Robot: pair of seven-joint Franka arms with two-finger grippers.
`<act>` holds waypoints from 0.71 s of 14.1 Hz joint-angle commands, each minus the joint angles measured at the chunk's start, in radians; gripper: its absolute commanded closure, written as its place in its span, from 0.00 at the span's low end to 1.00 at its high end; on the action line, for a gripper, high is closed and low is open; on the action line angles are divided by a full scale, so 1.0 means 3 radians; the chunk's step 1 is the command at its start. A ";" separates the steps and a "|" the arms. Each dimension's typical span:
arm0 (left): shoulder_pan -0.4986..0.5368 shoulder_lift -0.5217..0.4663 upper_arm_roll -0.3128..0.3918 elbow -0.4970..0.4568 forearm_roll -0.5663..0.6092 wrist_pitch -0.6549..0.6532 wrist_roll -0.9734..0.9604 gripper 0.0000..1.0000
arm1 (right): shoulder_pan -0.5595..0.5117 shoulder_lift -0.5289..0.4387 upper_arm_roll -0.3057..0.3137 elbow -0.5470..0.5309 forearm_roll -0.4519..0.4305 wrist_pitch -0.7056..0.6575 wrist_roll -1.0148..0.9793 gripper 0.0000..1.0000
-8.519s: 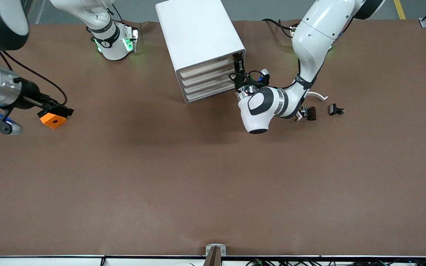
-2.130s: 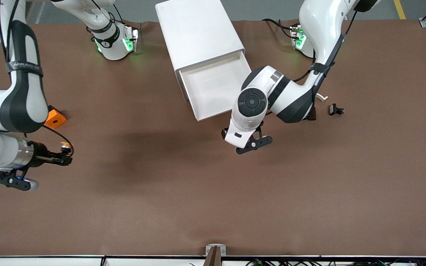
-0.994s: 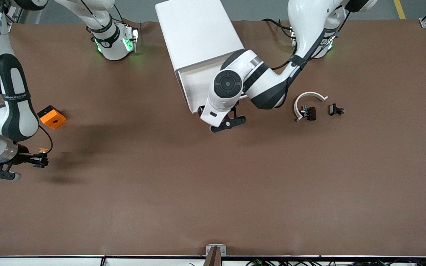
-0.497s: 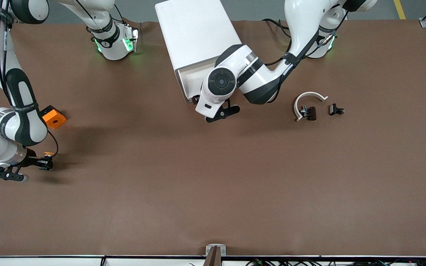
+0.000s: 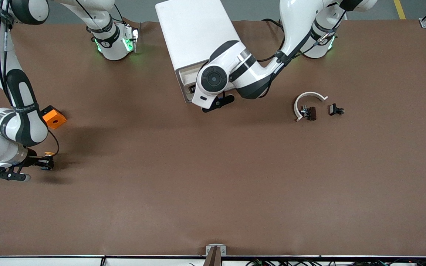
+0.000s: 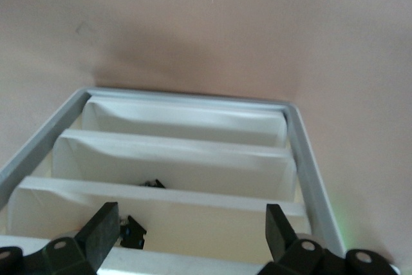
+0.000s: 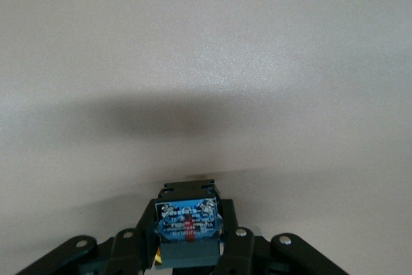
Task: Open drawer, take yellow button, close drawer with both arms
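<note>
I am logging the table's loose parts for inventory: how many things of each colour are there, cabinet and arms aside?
Orange: 2, orange square block with a hole, orange-capped push-button in the right gripper
White: 1, white plastic arc
Black: 2, small black parts
Total: 5

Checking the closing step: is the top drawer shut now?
Shut or nearly: the drawer front sits about level with the others, the open left gripper at it.

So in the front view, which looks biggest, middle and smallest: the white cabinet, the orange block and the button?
1. White cabinet, by far the biggest.
2. Orange block.
3. Button, tiny, pinched in the right gripper. It is held slightly above the table, but still clearly looks smallest.
</note>
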State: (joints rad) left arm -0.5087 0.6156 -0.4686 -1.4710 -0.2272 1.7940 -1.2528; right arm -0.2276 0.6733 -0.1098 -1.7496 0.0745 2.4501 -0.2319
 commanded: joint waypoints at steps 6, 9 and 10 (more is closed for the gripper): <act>-0.0022 -0.0135 -0.0084 -0.0143 -0.0265 -0.0038 -0.0129 0.00 | -0.0070 0.0026 0.0070 0.0018 0.0171 -0.0027 -0.0152 0.00; 0.0013 -0.0135 -0.0079 -0.0128 -0.0230 -0.0028 -0.0124 0.00 | -0.0034 -0.0010 0.0070 0.0038 0.0171 -0.0138 -0.0122 0.00; 0.0018 -0.0135 -0.0059 -0.0123 -0.0214 -0.0018 -0.0124 0.00 | -0.0003 -0.0050 0.0070 0.0094 0.0171 -0.0301 -0.0086 0.00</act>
State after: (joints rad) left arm -0.5117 0.6154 -0.4831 -1.4898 -0.2675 1.7942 -1.2620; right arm -0.2283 0.6854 -0.1012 -1.7410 0.1049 2.4274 -0.2481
